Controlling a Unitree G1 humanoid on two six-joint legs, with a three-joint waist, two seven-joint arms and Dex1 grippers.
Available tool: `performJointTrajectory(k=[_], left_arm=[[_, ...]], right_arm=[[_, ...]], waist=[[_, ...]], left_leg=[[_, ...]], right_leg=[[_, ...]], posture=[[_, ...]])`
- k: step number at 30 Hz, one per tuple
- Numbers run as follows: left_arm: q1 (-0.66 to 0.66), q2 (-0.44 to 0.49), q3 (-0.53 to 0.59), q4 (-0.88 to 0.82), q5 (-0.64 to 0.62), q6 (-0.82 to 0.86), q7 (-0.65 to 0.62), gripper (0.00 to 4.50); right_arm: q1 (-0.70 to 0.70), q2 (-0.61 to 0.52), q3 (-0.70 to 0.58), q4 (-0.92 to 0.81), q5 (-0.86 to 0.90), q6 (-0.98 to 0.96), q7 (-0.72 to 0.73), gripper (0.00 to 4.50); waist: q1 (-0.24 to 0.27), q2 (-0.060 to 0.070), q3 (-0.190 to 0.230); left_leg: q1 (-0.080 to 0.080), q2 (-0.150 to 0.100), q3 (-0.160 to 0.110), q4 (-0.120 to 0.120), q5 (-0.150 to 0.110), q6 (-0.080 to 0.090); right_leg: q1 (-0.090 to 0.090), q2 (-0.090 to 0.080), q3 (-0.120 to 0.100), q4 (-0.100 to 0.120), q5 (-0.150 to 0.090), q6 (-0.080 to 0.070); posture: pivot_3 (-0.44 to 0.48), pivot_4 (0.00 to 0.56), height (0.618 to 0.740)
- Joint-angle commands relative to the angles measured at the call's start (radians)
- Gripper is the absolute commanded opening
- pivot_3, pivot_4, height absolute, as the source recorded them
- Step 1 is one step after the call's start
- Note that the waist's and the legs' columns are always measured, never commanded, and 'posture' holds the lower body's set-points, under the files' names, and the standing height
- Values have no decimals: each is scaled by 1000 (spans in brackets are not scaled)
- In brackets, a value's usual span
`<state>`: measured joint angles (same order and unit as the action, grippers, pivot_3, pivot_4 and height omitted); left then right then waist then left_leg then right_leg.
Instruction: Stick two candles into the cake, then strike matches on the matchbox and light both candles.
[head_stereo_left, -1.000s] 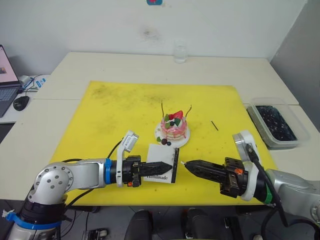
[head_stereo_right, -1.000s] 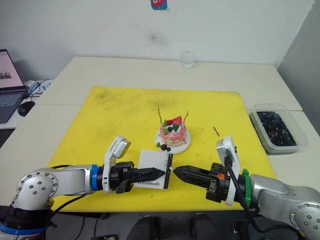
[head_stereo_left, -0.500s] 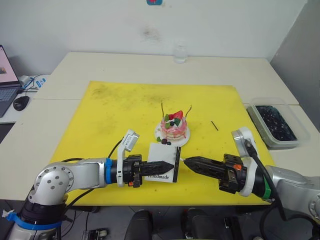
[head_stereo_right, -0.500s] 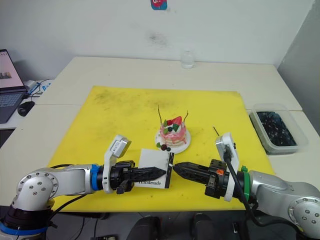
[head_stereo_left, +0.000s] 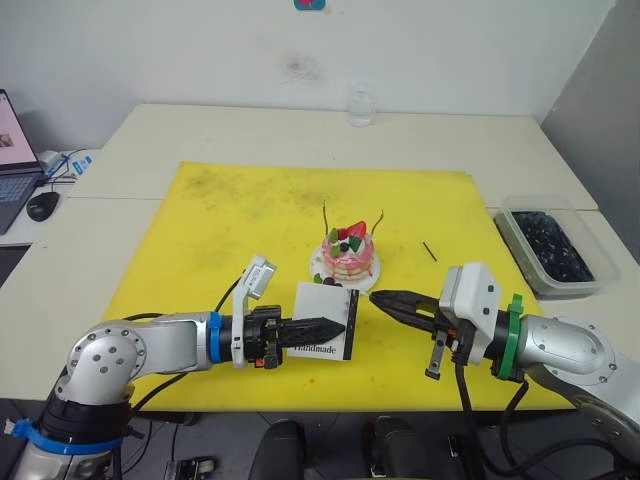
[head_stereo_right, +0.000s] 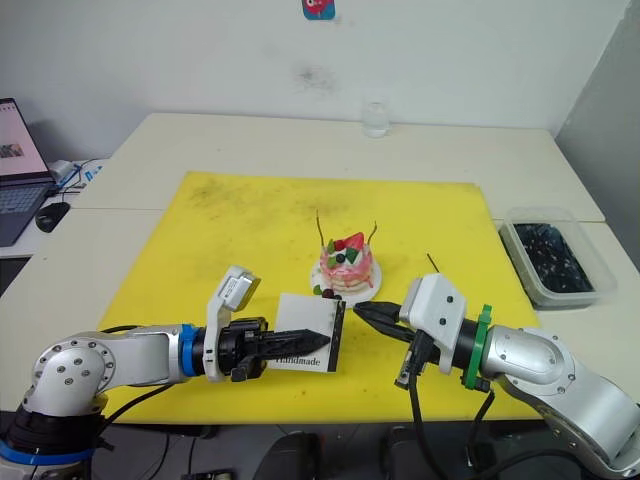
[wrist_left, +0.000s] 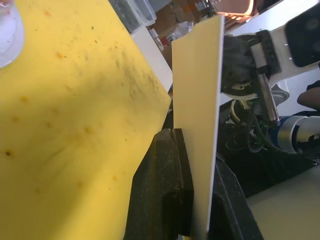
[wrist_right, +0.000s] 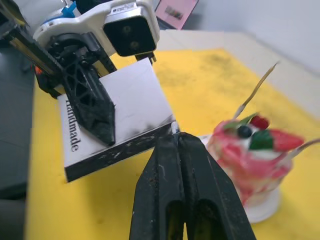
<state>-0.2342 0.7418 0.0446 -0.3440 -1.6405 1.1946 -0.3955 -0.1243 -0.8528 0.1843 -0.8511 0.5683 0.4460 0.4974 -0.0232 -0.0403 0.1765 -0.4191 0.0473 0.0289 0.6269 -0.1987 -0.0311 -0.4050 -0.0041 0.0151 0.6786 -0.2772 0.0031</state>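
Yellow mat (head_stereo_left: 250, 215): flat white "Handmade" matchbox (head_stereo_left: 325, 322) is clamped by left gripper (head_stereo_left: 335, 326); right gripper (head_stereo_left: 378, 297), closed, holds a match to its black strip, near small pink layered cake (head_stereo_left: 346, 256).

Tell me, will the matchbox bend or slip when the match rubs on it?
Probably it bends little: the matchbox looks flat and stiff. It could twist, since the left gripper pinches one side only. It seems light, so hard rubbing may push it.

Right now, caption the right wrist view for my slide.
Right gripper holds a match against the matchbox striking strip, left gripper clamping the box, cake with both candles beside.
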Motion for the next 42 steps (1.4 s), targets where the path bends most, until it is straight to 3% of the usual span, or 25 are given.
performJointTrajectory(k=[1,11,17,19,22,24,30,36,42], left_arm=[[-19,5,3,-6,-16,-2,-9,0],[-25,-1,-1,-14,-5,-2,-30,0],[-21,-6,-4,-47,82,-25,-78,0],[-17,-11,-18,-88,188,-69,-114,0],[-3,-43,-20,-105,257,-113,-120,0],[2,-58,-16,-102,264,-114,-121,0],[-7,-69,5,-52,187,-62,-92,0],[-43,-77,13,-6,124,-41,-52,0],[-67,-64,9,9,88,-24,-32,0]], right_arm=[[28,25,-1,-16,-45,-41,39,31],[39,69,-127,-19,543,301,-108,31],[15,70,-178,2,683,348,-192,31],[1,58,-168,-15,599,332,-171,31],[6,22,-96,-47,320,226,-83,31],[23,7,-56,-47,182,144,-30,31],[76,-25,54,78,-339,-337,112,31],[112,3,63,181,-545,-628,156,31],[100,39,55,220,-630,-739,171,31]], waist=[[0,0,0],[0,0,0],[0,0,0],[0,0,0],[1,0,0],[0,0,0],[0,0,0],[1,0,0],[1,0,0]], left_leg=[[0,0,0,0,0,0],[0,0,0,0,0,0],[0,0,0,0,0,0],[0,0,0,0,0,0],[0,-1,1,0,0,0],[0,0,0,0,0,0],[0,0,0,0,0,0],[0,0,0,1,0,0],[0,0,0,1,0,0]], right_leg=[[0,0,0,0,0,0],[0,0,1,1,0,0],[0,-1,1,1,0,0],[0,0,1,1,0,0],[0,0,1,0,0,0],[0,0,0,0,0,0],[0,0,0,0,0,0],[0,0,0,0,0,0],[0,0,0,1,0,1]], posture=[[0,150,740],[0,150,740],[0,150,740],[0,150,740],[0,150,740],[0,150,740],[0,150,740],[0,150,740],[0,150,740]])
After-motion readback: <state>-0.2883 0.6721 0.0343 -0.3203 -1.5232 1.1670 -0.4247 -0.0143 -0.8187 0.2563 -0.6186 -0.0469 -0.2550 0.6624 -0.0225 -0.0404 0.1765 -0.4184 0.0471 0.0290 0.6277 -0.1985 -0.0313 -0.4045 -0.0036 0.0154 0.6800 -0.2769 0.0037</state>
